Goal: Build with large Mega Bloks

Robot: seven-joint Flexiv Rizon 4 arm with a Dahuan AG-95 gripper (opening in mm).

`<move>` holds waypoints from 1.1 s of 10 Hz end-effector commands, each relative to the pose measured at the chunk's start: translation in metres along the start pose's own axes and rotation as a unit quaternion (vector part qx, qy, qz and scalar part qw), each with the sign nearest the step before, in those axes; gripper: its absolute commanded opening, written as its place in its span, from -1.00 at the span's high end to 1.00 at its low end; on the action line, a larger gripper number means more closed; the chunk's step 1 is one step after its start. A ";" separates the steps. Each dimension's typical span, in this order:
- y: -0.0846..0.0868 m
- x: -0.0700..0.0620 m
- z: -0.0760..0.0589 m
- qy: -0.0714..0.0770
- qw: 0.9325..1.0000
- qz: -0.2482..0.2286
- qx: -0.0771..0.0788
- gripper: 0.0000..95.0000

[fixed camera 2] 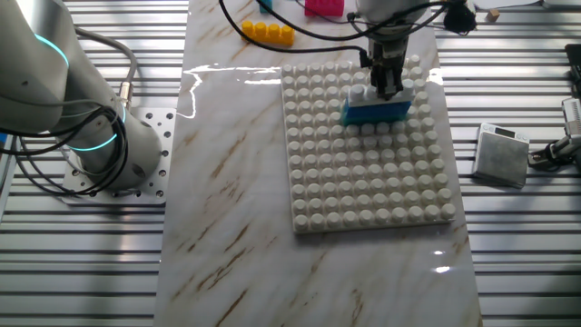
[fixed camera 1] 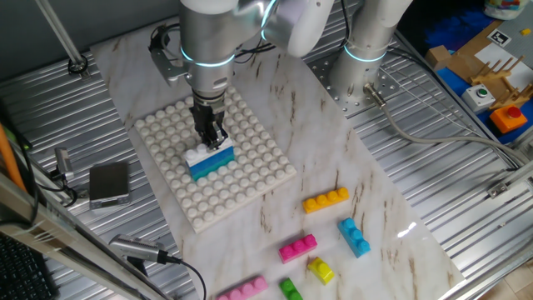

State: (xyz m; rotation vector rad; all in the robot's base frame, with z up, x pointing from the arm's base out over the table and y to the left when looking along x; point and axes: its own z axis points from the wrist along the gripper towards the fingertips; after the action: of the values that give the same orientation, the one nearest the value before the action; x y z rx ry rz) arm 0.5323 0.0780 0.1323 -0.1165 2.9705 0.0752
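Observation:
On the white studded baseplate [fixed camera 1: 250,179] [fixed camera 2: 363,191] stands a small stack of Mega Bloks: a white brick [fixed camera 1: 200,155] [fixed camera 2: 359,94] on top of a teal brick [fixed camera 1: 218,158] and a blue brick [fixed camera 1: 208,172] [fixed camera 2: 375,113]. My gripper [fixed camera 1: 213,140] [fixed camera 2: 388,87] comes straight down onto the stack, its fingers close together around the middle of the white brick. Loose on the marble lie an orange bar [fixed camera 1: 326,200] [fixed camera 2: 266,33], a blue brick [fixed camera 1: 354,237], a magenta bar [fixed camera 1: 297,247] [fixed camera 2: 325,7], a yellow brick [fixed camera 1: 321,269], a green brick [fixed camera 1: 290,289] and a pink bar [fixed camera 1: 241,288].
A small grey box [fixed camera 1: 109,183] [fixed camera 2: 502,154] with cables lies on the ribbed metal beside the baseplate. A second arm's base [fixed camera 1: 360,67] [fixed camera 2: 100,150] is bolted at the marble's edge. Cardboard and coloured parts [fixed camera 1: 491,75] sit at the far right.

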 end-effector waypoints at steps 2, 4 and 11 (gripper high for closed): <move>-0.001 0.000 0.004 0.001 1.000 0.003 -0.002 1.00; -0.002 0.000 0.005 0.001 1.000 0.003 -0.001 1.00; -0.002 0.000 0.015 0.001 1.000 0.003 -0.002 1.00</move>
State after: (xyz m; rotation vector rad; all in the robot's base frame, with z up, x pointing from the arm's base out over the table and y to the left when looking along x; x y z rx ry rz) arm 0.5334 0.0771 0.1265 -0.1114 2.9727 0.0846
